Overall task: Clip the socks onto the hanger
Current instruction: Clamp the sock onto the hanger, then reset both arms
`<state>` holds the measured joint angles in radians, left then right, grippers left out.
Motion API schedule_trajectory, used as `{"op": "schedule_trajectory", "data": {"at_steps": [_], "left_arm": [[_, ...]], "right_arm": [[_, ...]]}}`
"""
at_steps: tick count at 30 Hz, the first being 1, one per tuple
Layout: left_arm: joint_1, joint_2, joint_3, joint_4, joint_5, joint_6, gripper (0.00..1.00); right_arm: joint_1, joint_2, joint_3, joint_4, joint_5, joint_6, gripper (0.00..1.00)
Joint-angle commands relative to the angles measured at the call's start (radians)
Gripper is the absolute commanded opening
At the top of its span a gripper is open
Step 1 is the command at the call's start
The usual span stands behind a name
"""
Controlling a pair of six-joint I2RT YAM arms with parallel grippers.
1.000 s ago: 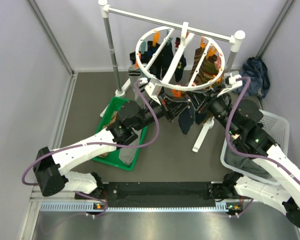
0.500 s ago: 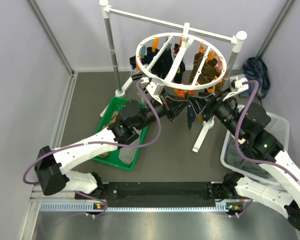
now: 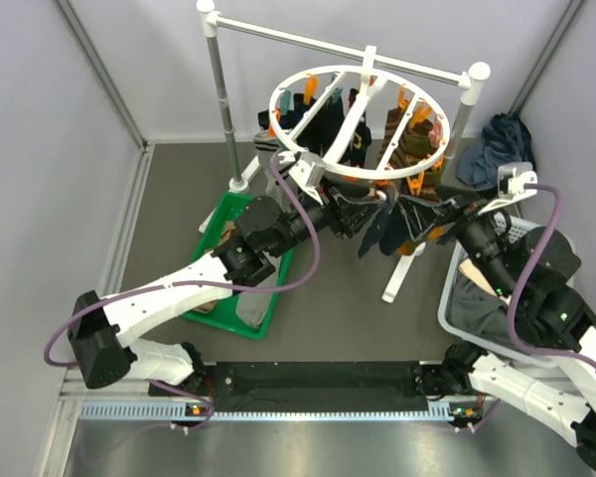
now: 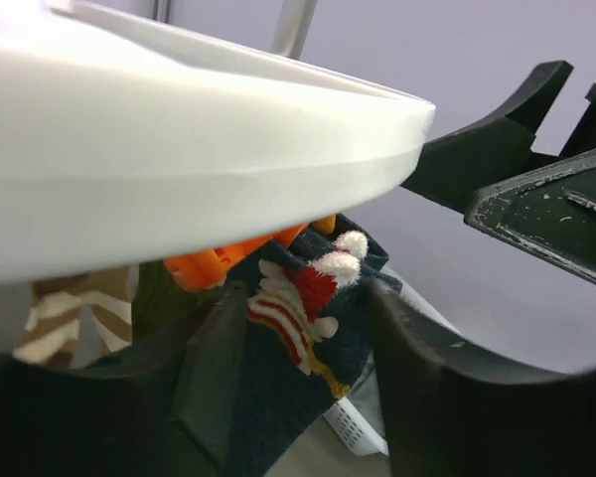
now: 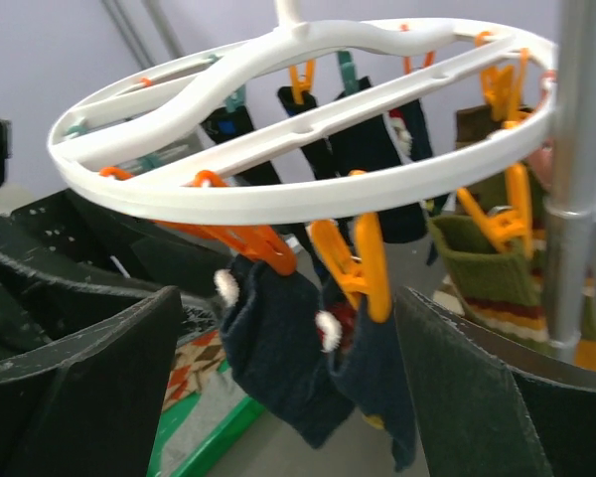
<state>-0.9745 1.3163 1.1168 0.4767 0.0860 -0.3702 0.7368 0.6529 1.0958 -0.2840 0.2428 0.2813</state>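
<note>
Grey floor (image 3: 338, 318) below, the hanger (image 3: 352, 114) leaves in plain view from above the left gripper (image 4: 306, 298) and right gripper (image 5: 288, 298), both spread apart.

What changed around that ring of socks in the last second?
The right fingers spread open and their arm drew back toward its own side. The left fingers opened too, letting go under the near rim of the hanger; the dark navy sock now hangs from an orange clip. The left arm stayed put; the hanger and other socks shifted.
</note>
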Motion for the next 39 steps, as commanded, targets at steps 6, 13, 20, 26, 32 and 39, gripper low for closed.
{"op": "schedule_trajectory", "data": {"at_steps": [6, 13, 20, 26, 32, 39], "left_arm": [[0.002, -0.160, 0.005, -0.208, -0.141, 0.085, 0.85], [0.003, -0.356, -0.086, -0.515, -0.463, 0.114, 0.95], [0.095, -0.517, -0.156, -0.777, -0.695, 0.096, 0.99], [0.428, -0.577, -0.230, -0.849, -0.541, 0.067, 0.99], [0.612, -0.560, -0.316, -0.897, -0.396, -0.024, 0.99], [0.614, -0.767, -0.345, -0.997, -0.523, -0.009, 0.99]], "right_arm": [[-0.008, -0.036, -0.008, -0.122, 0.226, -0.094, 0.91], [-0.030, -0.053, -0.043, -0.188, 0.493, -0.129, 0.97], [-0.108, -0.121, -0.083, -0.208, 0.550, -0.122, 0.99], [-0.143, -0.159, -0.148, -0.208, 0.544, -0.093, 0.99], [-0.158, -0.222, -0.198, -0.233, 0.530, -0.067, 0.99], [-0.155, -0.389, -0.241, -0.297, 0.472, -0.016, 0.99]]}}
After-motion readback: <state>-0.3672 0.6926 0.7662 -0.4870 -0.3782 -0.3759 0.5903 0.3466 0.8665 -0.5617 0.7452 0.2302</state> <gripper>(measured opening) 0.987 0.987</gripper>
